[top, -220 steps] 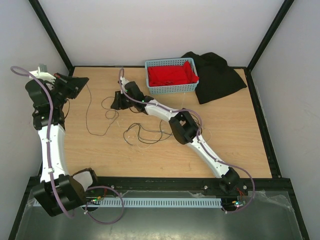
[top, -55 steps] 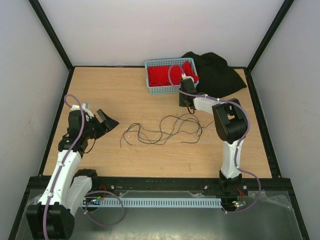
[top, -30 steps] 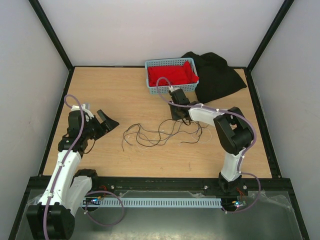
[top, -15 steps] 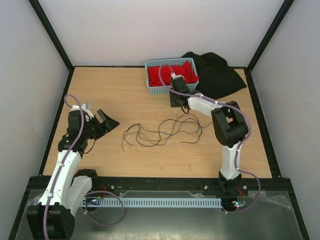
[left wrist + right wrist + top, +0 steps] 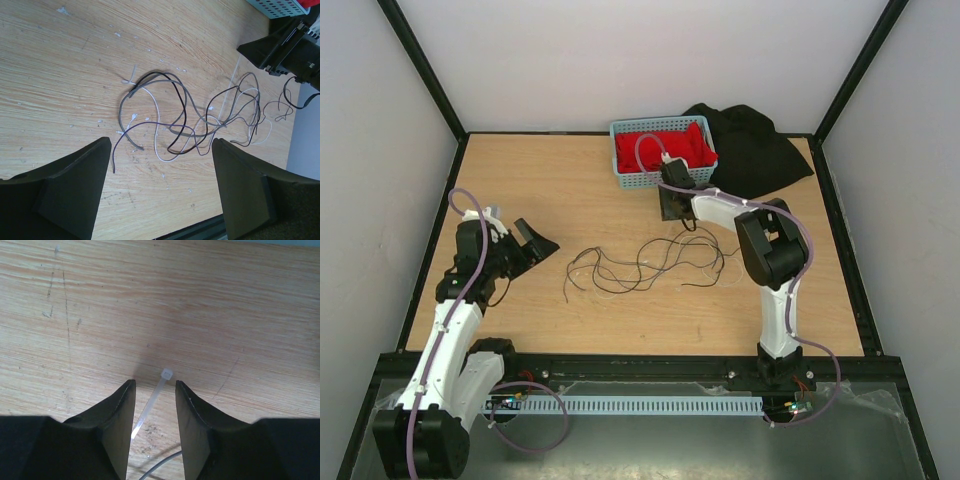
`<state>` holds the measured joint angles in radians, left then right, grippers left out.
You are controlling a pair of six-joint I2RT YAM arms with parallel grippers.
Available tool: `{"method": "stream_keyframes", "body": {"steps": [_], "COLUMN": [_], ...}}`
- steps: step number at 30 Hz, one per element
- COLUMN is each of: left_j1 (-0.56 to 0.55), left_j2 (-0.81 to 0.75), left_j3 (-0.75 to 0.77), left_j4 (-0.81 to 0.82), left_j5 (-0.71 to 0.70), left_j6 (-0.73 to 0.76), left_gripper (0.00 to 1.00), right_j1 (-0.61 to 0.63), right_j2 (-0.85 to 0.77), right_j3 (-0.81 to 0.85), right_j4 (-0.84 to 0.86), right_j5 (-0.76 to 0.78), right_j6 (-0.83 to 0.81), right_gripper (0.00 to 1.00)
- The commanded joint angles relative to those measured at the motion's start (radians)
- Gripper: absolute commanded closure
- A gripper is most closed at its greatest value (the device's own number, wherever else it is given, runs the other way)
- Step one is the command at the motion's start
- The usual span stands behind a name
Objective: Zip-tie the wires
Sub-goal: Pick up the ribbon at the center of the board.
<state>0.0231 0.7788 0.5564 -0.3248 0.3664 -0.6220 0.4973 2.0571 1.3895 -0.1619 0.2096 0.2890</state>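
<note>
The step in hand is judged to be the pick-up of the zip tie (image 5: 150,404); nothing has been bound yet.

The right claw (image 5: 154,385) is held released, low over the table (image 5: 225,300), with one finger on each side of the zip tie. The tie lies flat on the wood. Its square head points away from the wrist and its strip runs back between the fingers (image 5: 117,415). No contact with either finger can be made out. In the top view the tie's head is hidden beneath the right claw, which is placed toward the far edge, just on the near side of the basket (image 5: 638,181).

The wires (image 5: 640,265) are spread in loose loops at the middle of the table, with the tie's strip running down across them. The left claw (image 5: 533,243) is held released and empty near the left edge, pointed toward the wires.

For the next move, a squeeze on the strip is called for. Because the strip is thin and flat against the wood, the fingertips would probably have to be brought right down to the surface first, or the tie may be missed or pushed aside. After that, the strands would have to be gathered into one bunch so that the tie can be looped round them.
</note>
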Motion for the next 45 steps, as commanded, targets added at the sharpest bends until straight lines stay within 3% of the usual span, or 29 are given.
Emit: {"method": "stream_keyframes", "body": {"steps": [1,17,26,35,45], "left_j1": [0.008,0.009,0.012,0.015,0.001], "left_j2": [0.002,0.005,0.007,0.141,0.294], "left_j3": [0.03,0.025,0.029,0.143,0.249], "left_j4": [0.004,0.004,0.022,0.176,0.302], "left_j5": [0.013,0.017,0.031,0.23,0.362], "left_j6": [0.002,0.004,0.005,0.046,0.042], "left_gripper": [0.16,0.15,0.16,0.18,0.2], "right_j1": [-0.003,-0.013,-0.014,0.015,0.074], "right_j2": [0.034,0.074,0.049,-0.006,-0.078], "right_j3": [0.038,0.038,0.022,0.126,0.167], "right_j4": [-0.018,-0.019,-0.018,0.101,0.345], "right_j5": [0.01,0.051,-0.002,-0.133,-0.259], "right_j6": [0.013,0.01,0.022,0.009,0.115], "right_gripper": [0.52,0.59,0.82,0.97,0.99]}}
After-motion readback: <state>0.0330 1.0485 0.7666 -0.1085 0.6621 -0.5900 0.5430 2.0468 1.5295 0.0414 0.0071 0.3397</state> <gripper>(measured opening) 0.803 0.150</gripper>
